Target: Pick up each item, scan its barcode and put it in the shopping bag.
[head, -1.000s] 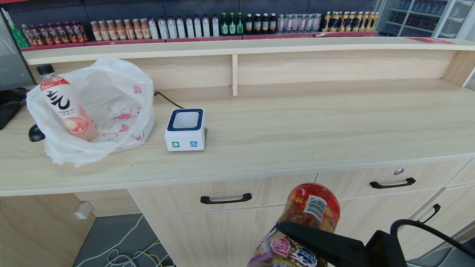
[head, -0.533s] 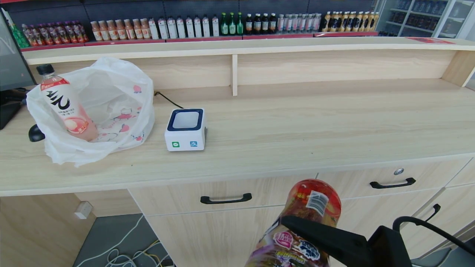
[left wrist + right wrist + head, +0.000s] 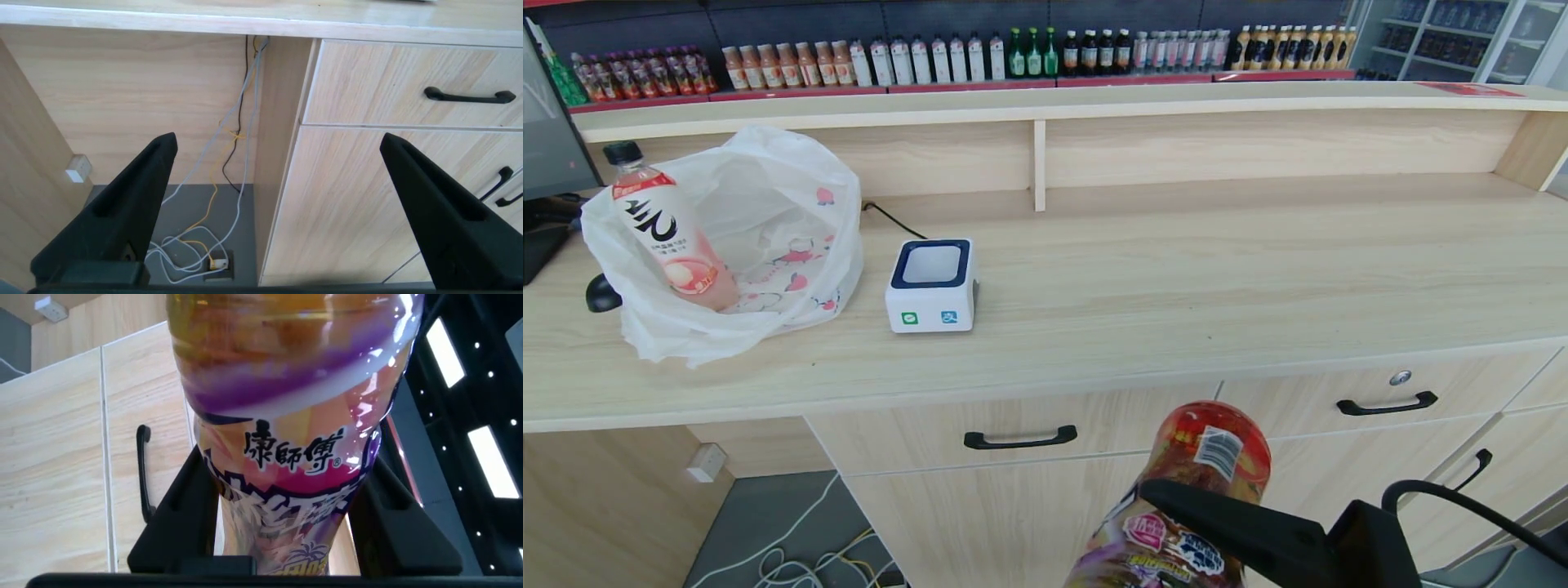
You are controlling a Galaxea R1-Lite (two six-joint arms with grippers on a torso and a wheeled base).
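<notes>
My right gripper is shut on a drink bottle with a red and purple label, held tilted below the counter's front edge, in front of the drawers. A barcode faces up near the bottle's base. In the right wrist view the bottle sits between the black fingers. The white scanner stands on the counter left of centre. Left of it lies the white shopping bag with a pink drink bottle leaning inside. My left gripper is open, low before the cabinet front.
Drawers with black handles run under the counter. A raised back ledge borders it, with shelves of bottles behind. A black mouse and a monitor edge sit at far left. Cables lie on the floor.
The held bottle rose a little and then sank back to nearly where it was. The bag, scanner and left arm have not moved.
</notes>
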